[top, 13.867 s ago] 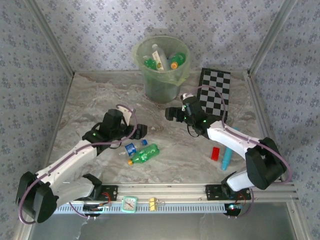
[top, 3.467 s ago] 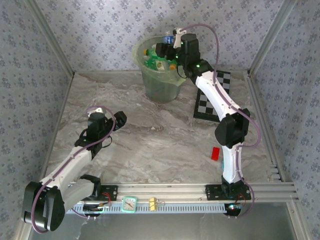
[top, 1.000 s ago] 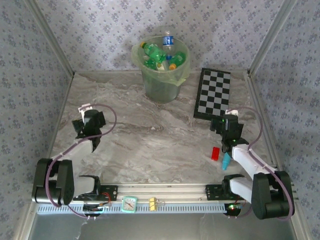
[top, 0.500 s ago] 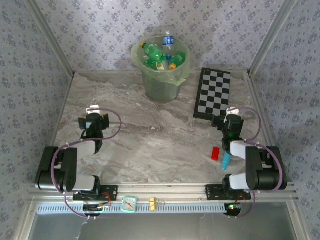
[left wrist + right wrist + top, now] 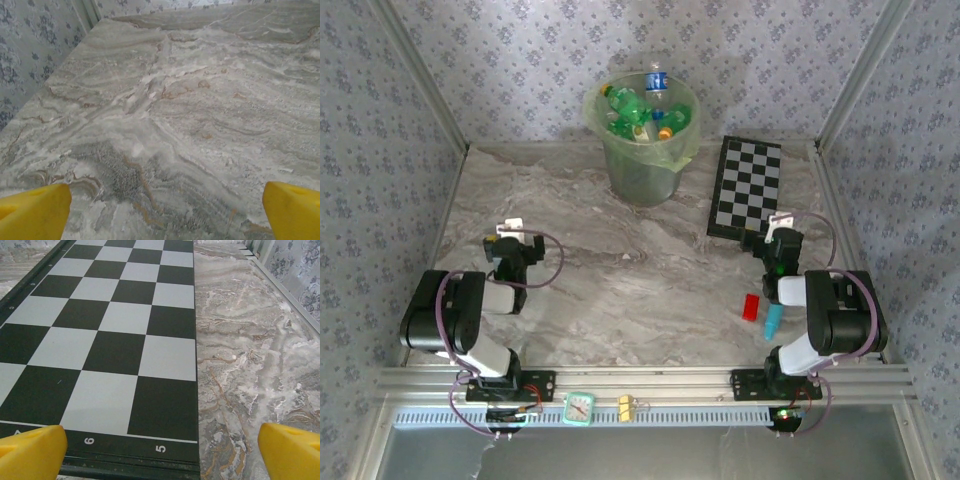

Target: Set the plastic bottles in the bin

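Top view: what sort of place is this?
Probably a tabletop robot test cell, not a home: a marble-look table boxed in by wallpapered panels on aluminium framing, with a chequered board and a bin of bottles.

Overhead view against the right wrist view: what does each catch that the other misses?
Overhead: the bin holding bottles, a red block and a blue stick. Right wrist: small printed numbers 6 and 5, and yellow fingertips at the bottom corners. Both: the chequered board and the marble table.
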